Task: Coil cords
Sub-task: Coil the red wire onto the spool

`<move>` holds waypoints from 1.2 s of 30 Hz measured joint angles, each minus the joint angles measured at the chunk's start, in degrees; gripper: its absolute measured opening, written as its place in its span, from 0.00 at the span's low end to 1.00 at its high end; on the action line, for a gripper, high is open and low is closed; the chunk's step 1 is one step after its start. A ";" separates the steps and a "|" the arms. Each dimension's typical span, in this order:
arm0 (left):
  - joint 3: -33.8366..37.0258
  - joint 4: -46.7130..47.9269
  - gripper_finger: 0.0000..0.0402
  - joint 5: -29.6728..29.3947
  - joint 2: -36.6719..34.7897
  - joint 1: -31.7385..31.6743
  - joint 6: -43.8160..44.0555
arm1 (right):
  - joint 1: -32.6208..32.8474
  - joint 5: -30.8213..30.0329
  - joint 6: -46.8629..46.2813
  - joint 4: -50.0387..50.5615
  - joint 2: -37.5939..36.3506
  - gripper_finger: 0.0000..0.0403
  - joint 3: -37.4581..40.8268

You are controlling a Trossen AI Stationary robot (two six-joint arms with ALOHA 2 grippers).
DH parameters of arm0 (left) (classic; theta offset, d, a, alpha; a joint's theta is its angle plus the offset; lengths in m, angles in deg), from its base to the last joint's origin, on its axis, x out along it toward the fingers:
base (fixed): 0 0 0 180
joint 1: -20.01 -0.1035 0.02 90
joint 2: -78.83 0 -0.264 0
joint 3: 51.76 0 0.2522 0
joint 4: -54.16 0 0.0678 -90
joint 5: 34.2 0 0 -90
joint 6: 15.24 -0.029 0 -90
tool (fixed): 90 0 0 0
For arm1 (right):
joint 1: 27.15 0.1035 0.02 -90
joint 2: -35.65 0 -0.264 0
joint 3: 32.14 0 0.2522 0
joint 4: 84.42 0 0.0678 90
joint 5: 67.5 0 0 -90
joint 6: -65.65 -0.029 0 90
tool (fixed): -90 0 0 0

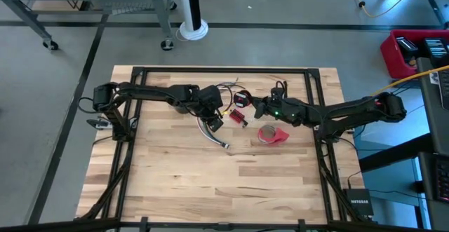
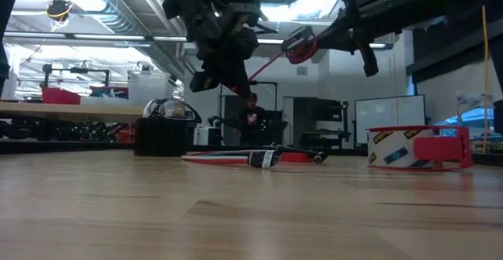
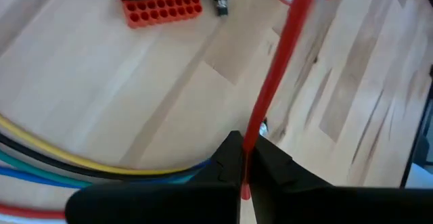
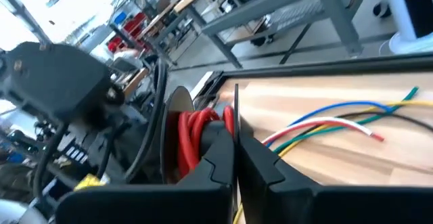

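A red cord runs taut through the air between my two grippers. My left gripper is shut on its lower end above the table's middle. My right gripper, higher and level, is shut at the cord's small red coil, which also shows beside the fingers in the right wrist view. A long bundle of coloured wires lies flat on the table under the left gripper, its plug end toward the near edge. Its loose strands fan out on the wood. My left gripper pinches a single strand of the red cord between its two fingertips, coming slantwise from above. The cord leaves the fingers straight and taut toward the right gripper, clear of the table. My right gripper is shut on a thin dark spool rim that stands up between its fingertips. The wound red coil sits against the outer side of one finger. The fingers lie about level, coming from the table's right. The coil hangs well clear of the table.
A red tape roll in its holder stands right of the middle, under the right arm. A small red block with holes lies beside a black bar between the grippers. Open wood stretches toward the near edge.
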 joint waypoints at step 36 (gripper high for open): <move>-0.87 -26.74 0.00 -1.82 2.42 6.48 15.03 | -0.09 -10.33 0.60 -7.12 3.67 0.02 -0.83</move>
